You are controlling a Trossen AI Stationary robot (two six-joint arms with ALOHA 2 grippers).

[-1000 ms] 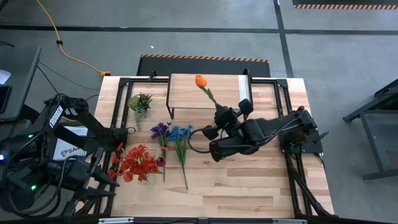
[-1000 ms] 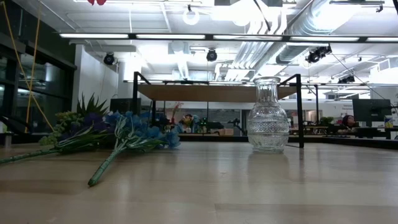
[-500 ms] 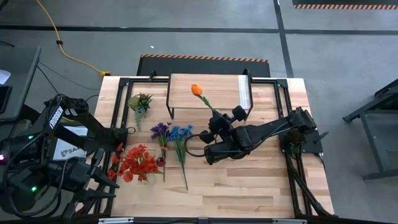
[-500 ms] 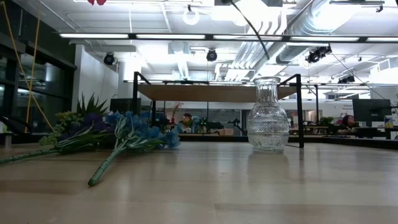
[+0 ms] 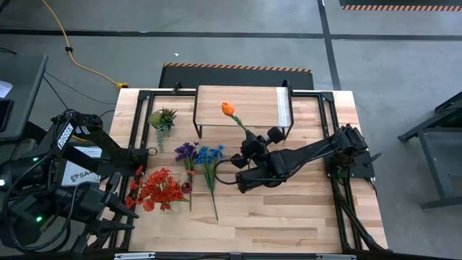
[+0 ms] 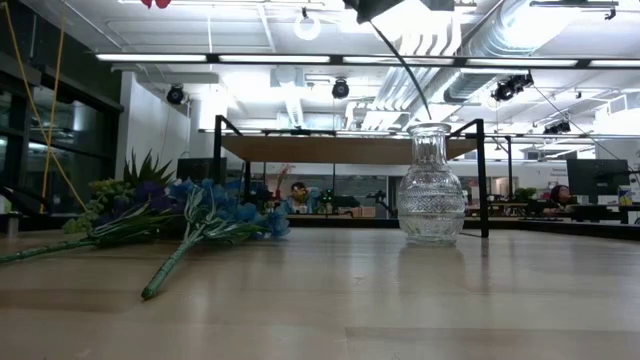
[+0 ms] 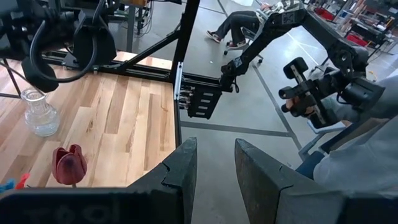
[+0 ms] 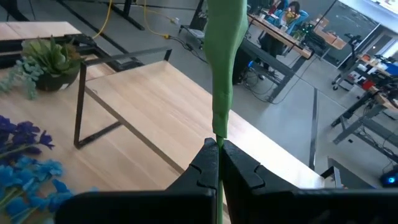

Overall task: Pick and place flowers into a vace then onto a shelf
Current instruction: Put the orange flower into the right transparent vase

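Observation:
My right gripper is shut on the green stem of the orange flower, above the clear glass vase that stands on the table. In the low view the thin lower stem runs down to the vase's mouth; whether it is inside I cannot tell. Purple, blue and red flowers lie on the table's left half. The shelf stands at the far edge. My left gripper waits open, raised at the near left, with nothing between its fingers. My right gripper pinches the orange flower's stem between its two fingers, some way below the bloom. The fingers lie across the stem. The flower is lifted clear of the table and leans, its bloom up toward the far left and its lower stem hanging toward the vase.
A small green spiky plant sits at the far left beside the shelf's black legs. A red bloom shows close beside my left gripper. Black frame rails edge the table. A person sits beyond the table's right side.
My right gripper has gone down and a little toward the table's left with the orange flower. The bloom has sunk and shifted toward the near left, and the stem's lower end has come down to the vase's mouth.

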